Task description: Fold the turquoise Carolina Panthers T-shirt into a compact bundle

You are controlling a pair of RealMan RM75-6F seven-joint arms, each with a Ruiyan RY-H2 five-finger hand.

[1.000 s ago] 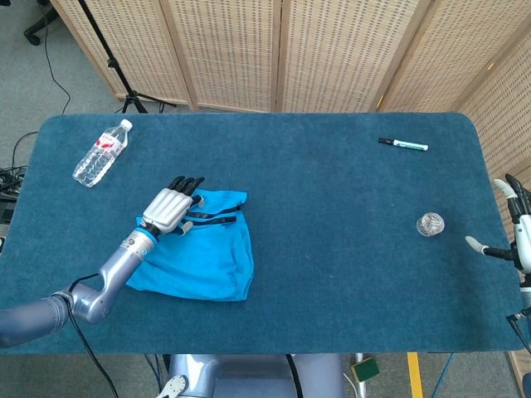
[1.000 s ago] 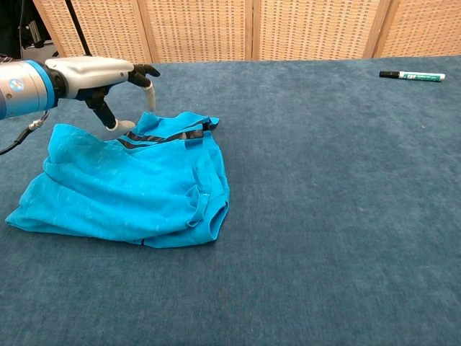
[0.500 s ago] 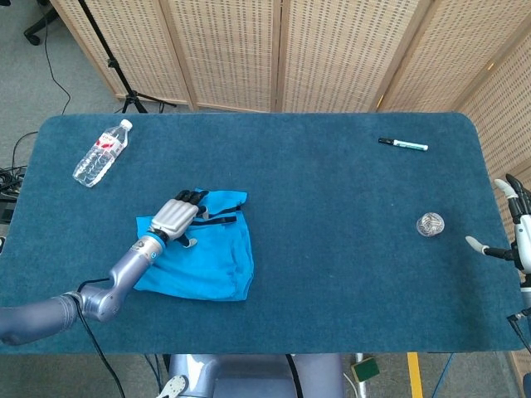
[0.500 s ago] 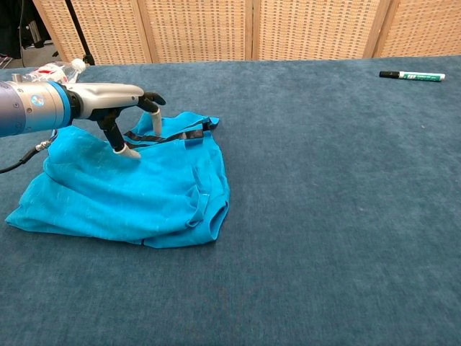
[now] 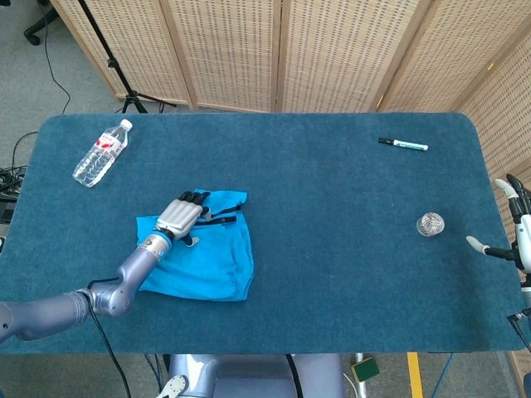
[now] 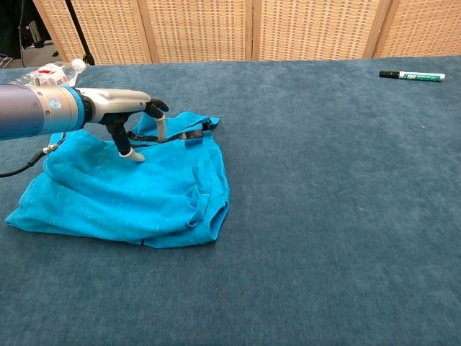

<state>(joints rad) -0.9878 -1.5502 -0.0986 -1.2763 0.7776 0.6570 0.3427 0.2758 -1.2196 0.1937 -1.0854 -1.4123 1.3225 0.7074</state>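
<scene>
The turquoise T-shirt (image 5: 211,257) lies loosely folded on the left half of the blue table; the chest view shows it as a rumpled bundle (image 6: 137,198) with a black collar strip (image 6: 180,135) along its far edge. My left hand (image 5: 182,217) rests on the shirt's far part, close to that strip. In the chest view the left hand (image 6: 126,115) has its fingers bent down and apart, with the tips touching the cloth and nothing pinched between them. My right hand (image 5: 516,236) hangs at the table's right edge, fingers spread, holding nothing.
A clear water bottle (image 5: 101,152) lies at the far left, and its cap end (image 6: 47,72) shows behind my left arm. A marker (image 5: 403,144) lies at the far right. A small clear round object (image 5: 430,224) sits near my right hand. Wicker screens stand behind the table.
My left hand has come down from above the shirt's far left edge and shifted slightly right onto the cloth. My right hand has not moved.
</scene>
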